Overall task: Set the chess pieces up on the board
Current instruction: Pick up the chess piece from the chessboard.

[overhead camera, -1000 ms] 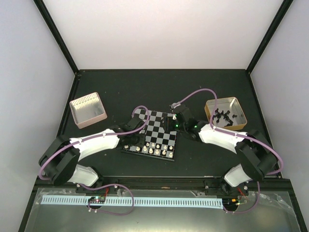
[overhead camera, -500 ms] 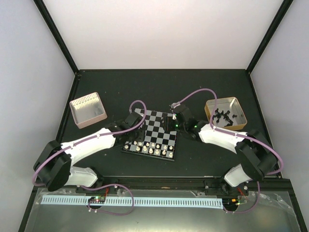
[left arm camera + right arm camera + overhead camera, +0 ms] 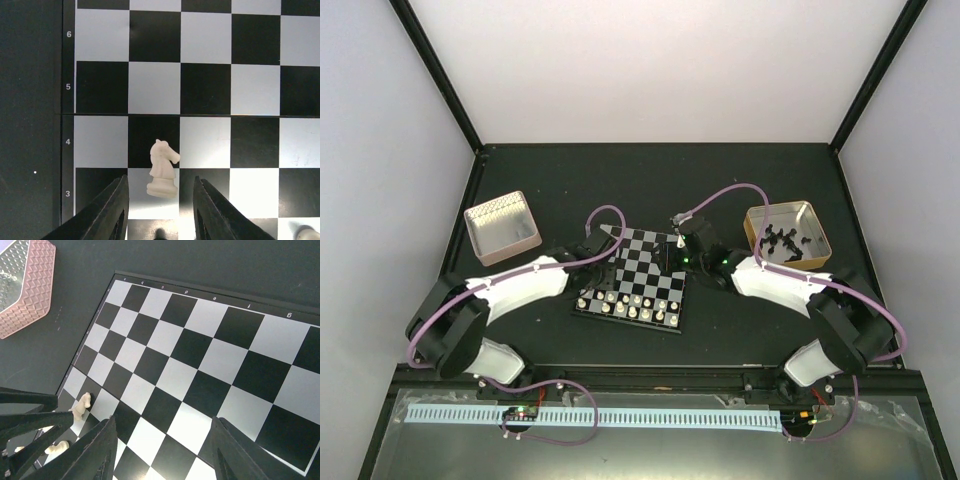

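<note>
The board point(image 3: 642, 262) lies mid-table, with cream-white chess pieces point(image 3: 636, 301) lined up along its near rows. In the left wrist view a white knight point(image 3: 162, 170) stands upright on a light square near the board's point(image 3: 205, 90) left edge. My left gripper point(image 3: 160, 200) is open around it, both fingers clear of the piece. The right wrist view shows that knight point(image 3: 81, 405) and another white piece point(image 3: 60, 447) at the lower left. My right gripper point(image 3: 165, 440) hovers open over bare squares of the board point(image 3: 200, 355), holding nothing.
A pinkish tin point(image 3: 503, 228) sits at the left of the table and shows again as the tin point(image 3: 25, 285) in the right wrist view. A tan tin point(image 3: 788, 233) with black pieces stands at the right. Both arms reach in over the board.
My left gripper opened and drew back toward the far left of the board, leaving the knight standing free. The right arm has stayed put.
</note>
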### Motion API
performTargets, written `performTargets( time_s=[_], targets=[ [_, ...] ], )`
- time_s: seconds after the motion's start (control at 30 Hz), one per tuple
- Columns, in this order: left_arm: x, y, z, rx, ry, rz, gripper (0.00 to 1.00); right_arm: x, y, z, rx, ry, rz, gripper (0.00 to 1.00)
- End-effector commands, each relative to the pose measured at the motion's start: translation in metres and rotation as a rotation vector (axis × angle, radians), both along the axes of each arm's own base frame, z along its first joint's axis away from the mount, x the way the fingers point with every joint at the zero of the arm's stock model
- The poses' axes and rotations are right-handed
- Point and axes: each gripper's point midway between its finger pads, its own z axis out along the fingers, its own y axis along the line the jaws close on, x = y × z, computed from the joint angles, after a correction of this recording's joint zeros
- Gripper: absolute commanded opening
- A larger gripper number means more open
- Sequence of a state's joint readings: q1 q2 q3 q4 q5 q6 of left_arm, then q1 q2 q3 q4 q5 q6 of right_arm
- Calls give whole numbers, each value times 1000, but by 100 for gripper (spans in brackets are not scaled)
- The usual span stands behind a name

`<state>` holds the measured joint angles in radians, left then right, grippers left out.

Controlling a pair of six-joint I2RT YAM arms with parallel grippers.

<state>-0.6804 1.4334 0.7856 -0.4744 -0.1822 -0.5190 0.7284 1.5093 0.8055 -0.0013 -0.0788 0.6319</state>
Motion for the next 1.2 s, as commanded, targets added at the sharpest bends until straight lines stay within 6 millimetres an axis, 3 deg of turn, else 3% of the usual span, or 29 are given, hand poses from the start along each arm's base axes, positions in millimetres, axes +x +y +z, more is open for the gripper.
performTargets(
  time_s=[0.0,0.43,0.8,0.97,1.17],
  targets=[
    [10,-6,7,-16,-8,-4,36,1,4,3,22,2,8,51],
    [11,-11,-8,-43,41,-37,28,-2,4,6,30,8,15,49],
    [12,-10,-16,-36,58,-42,10,-3,8,13,50,6,32,49],
    [11,-24,8,-115,13,-108,7,-13,22,28,96,-12,149,50],
    [5,-55,60,-333,-118,-251,7,-38,48,54,219,-12,352,51]
  ],
)
